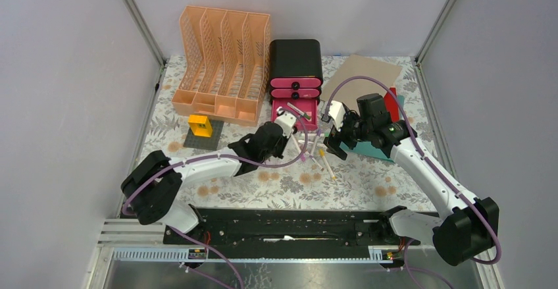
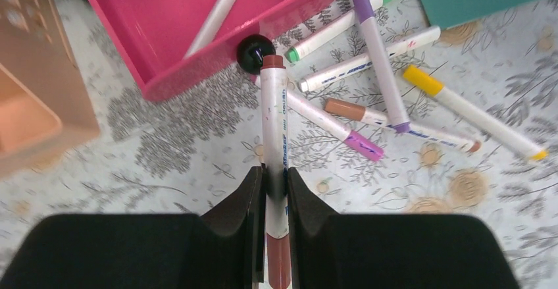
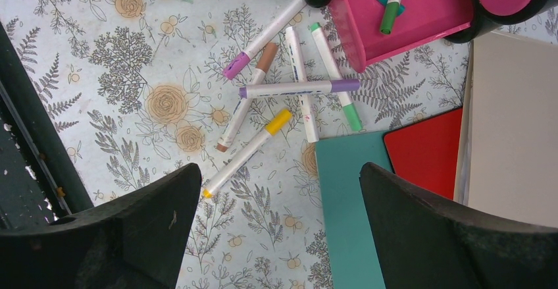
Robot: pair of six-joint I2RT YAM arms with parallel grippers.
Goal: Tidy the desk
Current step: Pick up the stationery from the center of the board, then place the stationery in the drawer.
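The desk [image 1: 263,183] is covered with a pale cloth printed with ferns and flowers. My left gripper [image 2: 275,183] is shut on a white marker with a brown cap [image 2: 274,118], held just in front of the open pink drawer [image 2: 191,39], which has markers inside. In the top view my left gripper [image 1: 284,121] is at that drawer's front. Several loose markers [image 3: 289,98] lie crossed on the cloth: purple, yellow, green, brown and pink ones. My right gripper [image 3: 279,169] is open and empty, above the cloth beside the teal book [image 3: 349,210].
An orange file rack [image 1: 224,65] stands at the back left, next to a black drawer box [image 1: 295,62]. A yellow block [image 1: 200,126] sits on a dark plate. A red book [image 3: 428,151] and brown cardboard [image 1: 365,72] lie at the back right.
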